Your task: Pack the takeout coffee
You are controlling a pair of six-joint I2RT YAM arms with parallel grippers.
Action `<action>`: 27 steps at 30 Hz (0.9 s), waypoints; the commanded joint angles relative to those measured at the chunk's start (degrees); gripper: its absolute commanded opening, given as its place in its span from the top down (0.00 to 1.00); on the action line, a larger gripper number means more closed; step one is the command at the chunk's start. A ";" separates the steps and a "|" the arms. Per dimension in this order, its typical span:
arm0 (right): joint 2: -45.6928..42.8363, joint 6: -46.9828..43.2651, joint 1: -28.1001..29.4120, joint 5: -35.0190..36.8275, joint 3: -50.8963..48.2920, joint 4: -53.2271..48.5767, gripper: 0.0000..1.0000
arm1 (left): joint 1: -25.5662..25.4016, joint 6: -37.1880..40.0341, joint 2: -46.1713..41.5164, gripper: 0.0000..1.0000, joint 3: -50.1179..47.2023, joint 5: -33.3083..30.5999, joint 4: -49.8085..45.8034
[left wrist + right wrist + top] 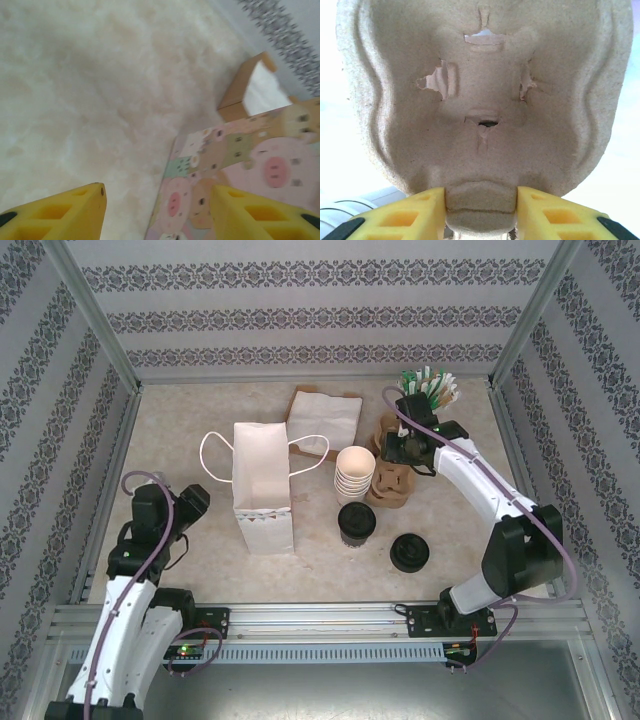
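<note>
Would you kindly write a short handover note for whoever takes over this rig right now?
Left gripper: open and empty, beside the paper bag.
Right gripper: shut on the edge of a pulp cup carrier, held up over the table, right of centre.
Takeout coffee: upright on the table, lid on, right of the bag, just nearer than the stack of lidless cups; nothing touches it.
Done: carrier gripped.
To do: the coffee is not yet packed; probably it goes into the carrier, then the bag.
</note>
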 commanded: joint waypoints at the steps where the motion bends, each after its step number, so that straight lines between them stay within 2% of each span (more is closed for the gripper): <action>1: 0.20 1.26 0.21 0.87 -0.64 -1.81 0.59 | -0.50 -2.83 0.97 0.43 -1.81 1.36 4.24; 17: 8.65 1.39 2.32 2.88 1.71 -4.51 0.56 | -0.50 -2.87 1.99 0.44 -5.06 2.94 6.97; 27: 9.86 1.10 2.42 3.06 1.72 -3.76 0.51 | -0.50 -2.93 2.06 0.43 -5.76 2.79 7.52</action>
